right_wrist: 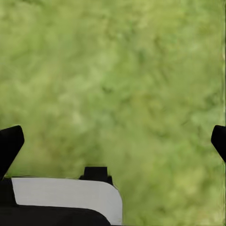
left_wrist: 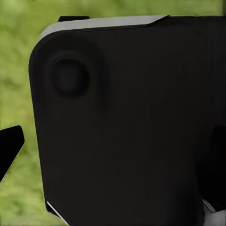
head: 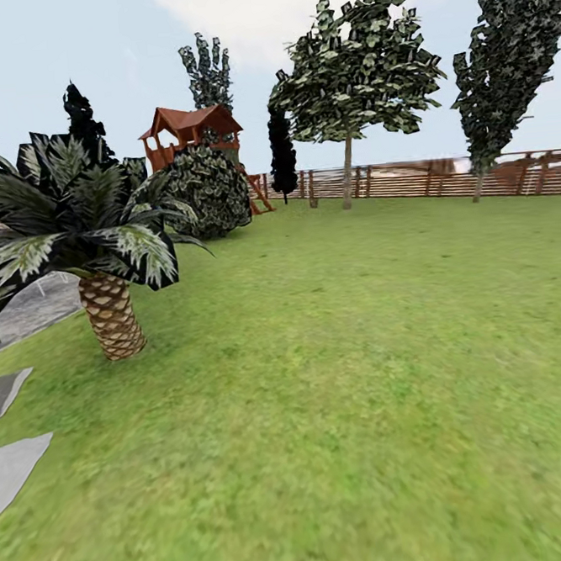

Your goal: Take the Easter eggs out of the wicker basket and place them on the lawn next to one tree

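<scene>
Right wrist view: the right gripper (right_wrist: pixel 113 136) is spread open, one dark fingertip (right_wrist: pixel 9 143) at each frame edge, holding nothing over bare lawn (right_wrist: pixel 117 70). Left wrist view: a black robot housing (left_wrist: pixel 127 122) blocks the left gripper (left_wrist: pixel 8 149); its state cannot be determined. Head view: the lawn runs past a palm (head: pixel 110 315) to a tree (head: pixel 348 178) at the fence (head: pixel 408 182), beside a play tower (head: pixel 191 131).
</scene>
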{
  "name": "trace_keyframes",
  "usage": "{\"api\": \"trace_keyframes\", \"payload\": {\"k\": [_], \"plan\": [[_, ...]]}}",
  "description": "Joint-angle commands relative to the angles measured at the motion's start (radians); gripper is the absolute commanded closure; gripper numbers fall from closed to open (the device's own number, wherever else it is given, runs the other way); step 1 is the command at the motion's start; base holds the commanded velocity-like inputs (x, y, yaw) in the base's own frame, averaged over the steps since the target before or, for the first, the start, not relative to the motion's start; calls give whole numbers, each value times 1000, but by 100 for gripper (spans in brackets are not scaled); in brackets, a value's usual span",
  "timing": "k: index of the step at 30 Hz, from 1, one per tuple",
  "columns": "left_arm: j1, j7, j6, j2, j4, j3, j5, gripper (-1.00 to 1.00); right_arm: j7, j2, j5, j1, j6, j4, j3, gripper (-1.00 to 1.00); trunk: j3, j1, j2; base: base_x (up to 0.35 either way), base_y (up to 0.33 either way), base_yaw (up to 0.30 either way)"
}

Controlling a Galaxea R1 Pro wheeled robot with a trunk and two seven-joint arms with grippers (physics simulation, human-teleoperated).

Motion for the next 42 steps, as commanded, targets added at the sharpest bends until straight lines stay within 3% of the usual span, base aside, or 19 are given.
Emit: {"api": "trace_keyframes", "payload": {"k": [1, 5, 10, 14, 16, 18, 21, 23, 25, 28, 35, 42], "plan": [[0, 0, -7, -2, -11, 0, 0, -100, -1, -9, 1, -1, -37, -2, 0, -100, 0, 0, 0, 0, 0, -216], [0, 0, -74, -4, -78, 1, 1, -100, -1, -18, 0, -1, -71, -7, 0, -100, 4, 0, 0, 0, 0, -180], [0, 0, -95, -3, -205, 0, 1, -100, -2, -32, -1, -6, -86, -9, -4, -100, 9, 0, 0, 0, 0, -89], [0, 1, -97, 9, -307, 3, 2, -100, -14, -51, -2, -58, -89, -9, -8, -100, 11, 0, 0, 96, 0, -12], [0, 3, -97, 15, -333, 3, 3, -100, -77, -43, -2, -98, -89, -10, -11, -100, 12, 0, 0, 277, 0, -2], [0, 8, -98, 16, -342, 3, 3, -100, -139, -28, -5, -158, -83, -9, -12, -100, 12, 0, 0, 311, 0, -1], [0, 10, -98, 18, -356, 4, 13, -100, -162, -21, -7, -195, -80, -8, -14, -100, 12, 0, 0, 323, 0, 0], [0, 11, -98, 18, -366, 5, 46, -100, -167, -18, -23, -206, -82, -2, -17, -100, 11, 0, 0, 326, 0, 0], [0, 10, -97, 19, -371, 5, 105, -100, -169, -16, -53, -211, -89, 3, -18, -100, 10, 0, 0, 328, 0, 0], [0, 9, -96, 19, -374, 5, 143, -100, -169, -19, -66, -213, -92, 5, -22, -100, 9, 0, 0, 329, 0, 0], [-1, 4, -100, 17, -372, 4, 157, -100, -168, 0, -65, -214, -145, 54, -14, -100, 6, 0, 0, 330, 0, -147], [-1, 7, -268, 13, -316, 1, 153, -100, -168, 8, -61, -214, -158, 80, -11, -100, 8, -15, 28, 331, -50, -92]]}}
